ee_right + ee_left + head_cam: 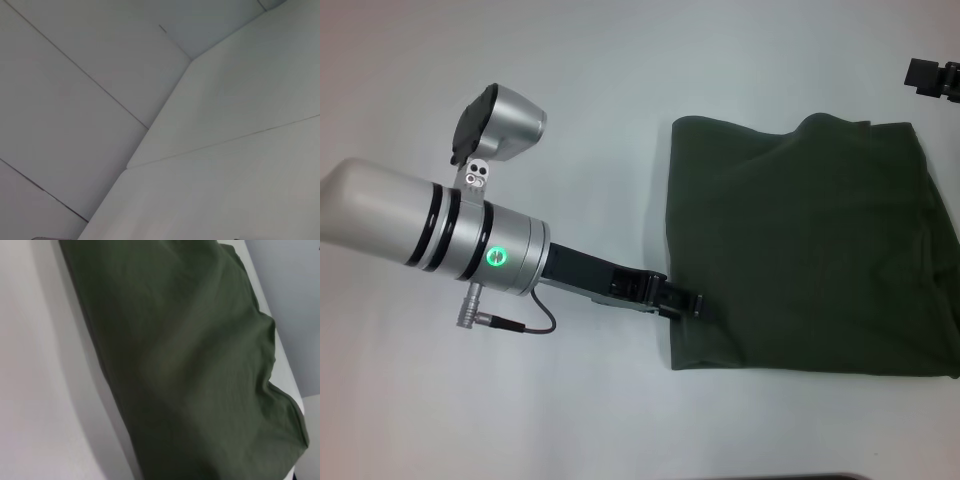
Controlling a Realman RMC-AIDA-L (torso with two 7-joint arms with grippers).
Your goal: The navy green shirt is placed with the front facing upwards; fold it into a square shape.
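Note:
The navy green shirt (810, 245) lies folded into a rough rectangle on the right half of the white table (620, 80). Only plain dark olive cloth shows; its lettering, neck and label are hidden. My left gripper (687, 305) is low at the shirt's left edge, near its front left corner, touching the cloth. The left wrist view is filled by the shirt (180, 365) lying on the table (40, 390). My right gripper (932, 78) is parked at the far right, beyond the shirt's back edge and apart from it.
The shirt's right side runs out of the head view. A thin black cable (525, 325) hangs under my left arm's wrist. The right wrist view shows only pale wall panels (100, 100).

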